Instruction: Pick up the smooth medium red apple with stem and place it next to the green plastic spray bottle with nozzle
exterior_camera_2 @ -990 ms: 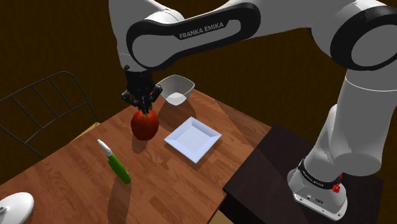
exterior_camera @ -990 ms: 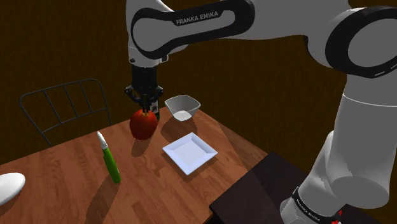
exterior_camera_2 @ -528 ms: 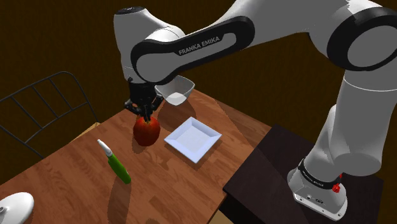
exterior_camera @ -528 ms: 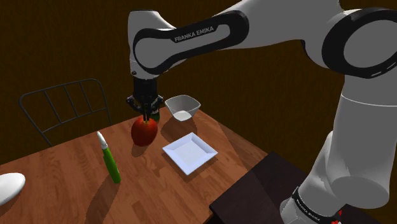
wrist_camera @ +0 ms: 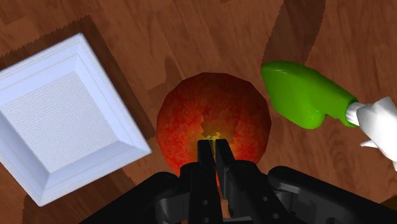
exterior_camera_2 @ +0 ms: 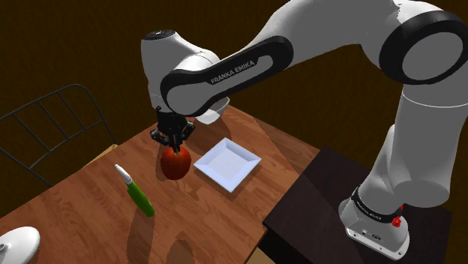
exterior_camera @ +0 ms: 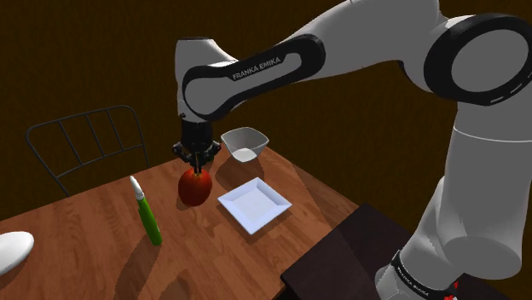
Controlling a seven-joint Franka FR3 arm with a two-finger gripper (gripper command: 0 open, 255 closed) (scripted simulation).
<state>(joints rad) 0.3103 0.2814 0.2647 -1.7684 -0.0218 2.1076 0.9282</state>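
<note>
Evidently mid-carry: the gripper [exterior_camera: 199, 164] was pinched shut on the apple [exterior_camera: 194, 189] at its stem, seemingly well above the table's [exterior_camera: 85, 251] middle, between plate [exterior_camera: 254, 204] and bottle [exterior_camera: 150, 220]. Next it needed easing beside the bottle, then lowering and release.

White Franka arm [exterior_camera: 256, 72] arches up from its stand and over toward the shoulder view's left, wrist bent straight down. Its black gripper [exterior_camera: 198, 159] points downward, fingers [wrist_camera: 205, 156] pinched almost together atop the red apple [wrist_camera: 184, 118].
</note>
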